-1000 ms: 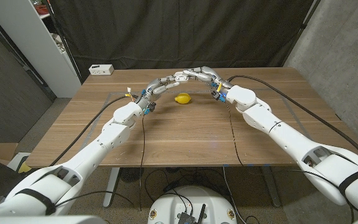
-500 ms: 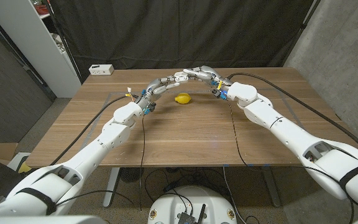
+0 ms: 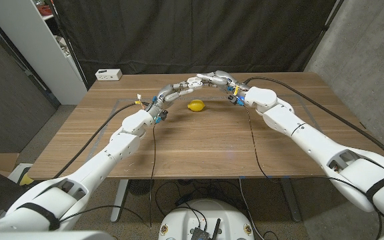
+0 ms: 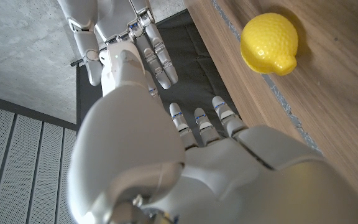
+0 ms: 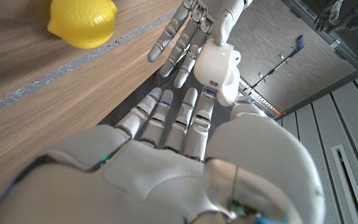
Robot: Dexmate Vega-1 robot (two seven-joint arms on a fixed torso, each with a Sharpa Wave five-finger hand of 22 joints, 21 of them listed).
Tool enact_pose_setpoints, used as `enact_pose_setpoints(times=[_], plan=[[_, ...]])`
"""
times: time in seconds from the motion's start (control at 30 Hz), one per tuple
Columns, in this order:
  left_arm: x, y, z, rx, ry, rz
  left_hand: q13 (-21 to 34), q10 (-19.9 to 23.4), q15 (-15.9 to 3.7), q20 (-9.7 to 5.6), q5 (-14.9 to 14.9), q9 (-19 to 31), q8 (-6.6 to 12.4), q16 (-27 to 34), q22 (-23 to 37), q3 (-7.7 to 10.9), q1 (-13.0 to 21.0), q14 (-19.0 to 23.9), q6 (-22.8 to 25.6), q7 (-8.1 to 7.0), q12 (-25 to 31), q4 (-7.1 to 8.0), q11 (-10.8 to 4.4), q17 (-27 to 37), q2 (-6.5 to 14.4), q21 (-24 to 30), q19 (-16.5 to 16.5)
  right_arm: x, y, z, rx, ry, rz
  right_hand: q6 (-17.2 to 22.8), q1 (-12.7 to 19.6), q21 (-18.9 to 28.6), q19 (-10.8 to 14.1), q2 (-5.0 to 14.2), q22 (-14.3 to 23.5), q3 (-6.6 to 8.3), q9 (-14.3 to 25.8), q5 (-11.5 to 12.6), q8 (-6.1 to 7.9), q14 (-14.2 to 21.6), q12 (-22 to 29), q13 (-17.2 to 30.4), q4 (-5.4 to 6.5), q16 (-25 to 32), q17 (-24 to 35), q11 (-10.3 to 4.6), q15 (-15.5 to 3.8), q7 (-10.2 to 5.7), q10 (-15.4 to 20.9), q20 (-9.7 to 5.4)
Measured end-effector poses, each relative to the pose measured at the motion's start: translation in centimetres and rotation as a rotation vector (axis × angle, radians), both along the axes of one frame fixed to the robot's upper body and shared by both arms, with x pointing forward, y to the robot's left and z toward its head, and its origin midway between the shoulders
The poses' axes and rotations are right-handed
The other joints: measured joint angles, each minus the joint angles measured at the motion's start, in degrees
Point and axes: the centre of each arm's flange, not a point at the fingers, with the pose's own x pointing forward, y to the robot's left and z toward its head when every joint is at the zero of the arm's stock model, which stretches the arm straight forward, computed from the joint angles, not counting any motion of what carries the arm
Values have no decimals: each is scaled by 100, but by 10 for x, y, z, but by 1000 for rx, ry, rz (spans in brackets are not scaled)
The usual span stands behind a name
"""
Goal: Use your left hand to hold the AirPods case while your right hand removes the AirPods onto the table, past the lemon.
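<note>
Your left hand [image 3: 179, 87] and right hand [image 3: 213, 78] meeting fingertip to fingertip above the table [image 3: 199, 150], white AirPods case [image 3: 194, 83] pinched in your left, just behind the lemon [image 3: 195, 105], right-hand grasp can't tell, arms arched inward

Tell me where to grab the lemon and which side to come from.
Grip the lemon around its fat middle, coming down from above. It lies on its side on the table, long axis running left to right, so fingers closing on its near and far flanks would likely hold better than on the tapered ends.
</note>
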Motion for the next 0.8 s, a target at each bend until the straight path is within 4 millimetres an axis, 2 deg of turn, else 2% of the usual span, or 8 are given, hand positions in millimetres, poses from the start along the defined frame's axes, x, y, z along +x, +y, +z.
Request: enact_pose_setpoints(times=[0.1,0.3,0.8], plan=[[0,0,0,0,-1,-1,0,0,0,0,0,0,0,0,0,1,-44,0,58,58,0,-1,0,0,-2,0,0,0,0,0,-7,3,-7,-40,-95,0,0,14,13,-12,-2,1,-50,58,-18,-19,35,45,31,13,7,104,13,0],[-1,-1,0,0,-4,-1,0,0,0,0,-1,0,0,0,0,45,-112,0,109,109,-6,-21,0,0,-38,0,0,-2,-1,0,-14,4,-19,26,-179,0,0,-14,27,-32,-101,1,-77,80,-44,-43,64,111,112,56,19,178,32,0],[-1,-2,-2,1,-3,-3,0,0,0,0,10,0,0,0,0,96,-113,0,107,110,-25,-31,0,1,-40,0,0,-3,-3,-1,-9,18,-44,28,-472,0,30,-23,27,-108,-211,1,-166,104,-66,-79,190,133,160,92,-4,178,50,30]])
